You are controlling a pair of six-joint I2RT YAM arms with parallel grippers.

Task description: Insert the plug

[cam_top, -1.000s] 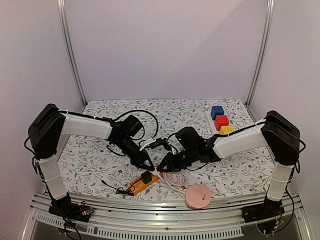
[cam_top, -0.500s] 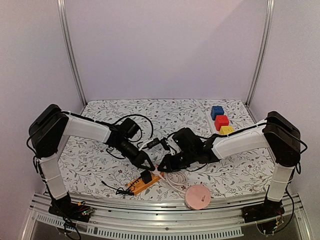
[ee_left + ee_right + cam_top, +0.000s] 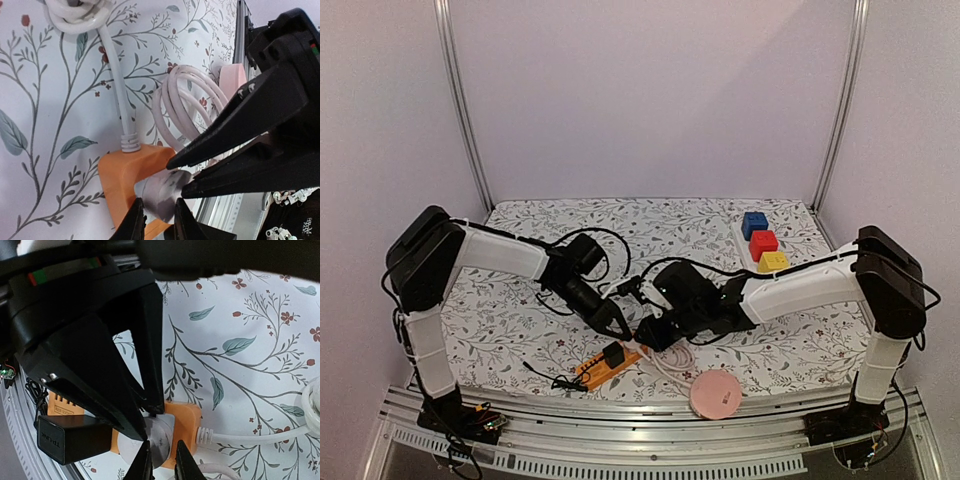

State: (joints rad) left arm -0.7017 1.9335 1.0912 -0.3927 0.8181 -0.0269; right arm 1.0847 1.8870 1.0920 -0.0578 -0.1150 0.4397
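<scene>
An orange power strip (image 3: 603, 366) lies near the table's front edge, with a black adapter (image 3: 613, 354) plugged into it. A grey-white plug (image 3: 161, 192) sits on the strip's end socket; it also shows in the right wrist view (image 3: 159, 437). My left gripper (image 3: 623, 329) and right gripper (image 3: 646, 337) meet over it from opposite sides. In the left wrist view my left gripper (image 3: 157, 204) has its fingers closed on the plug's sides. In the right wrist view my right gripper (image 3: 162, 446) is closed on it too.
The strip's white cord (image 3: 116, 85) runs off in a coil (image 3: 670, 362). A pink disc (image 3: 717, 392) lies at the front edge. Blue (image 3: 754, 222), red (image 3: 763, 242) and yellow (image 3: 772, 260) blocks sit at the back right. The adapter's black cable (image 3: 548, 376) trails left.
The right arm has kept its gripper next to the left one over the strip's end. The left wrist has shifted slightly. The strip has stayed put.
</scene>
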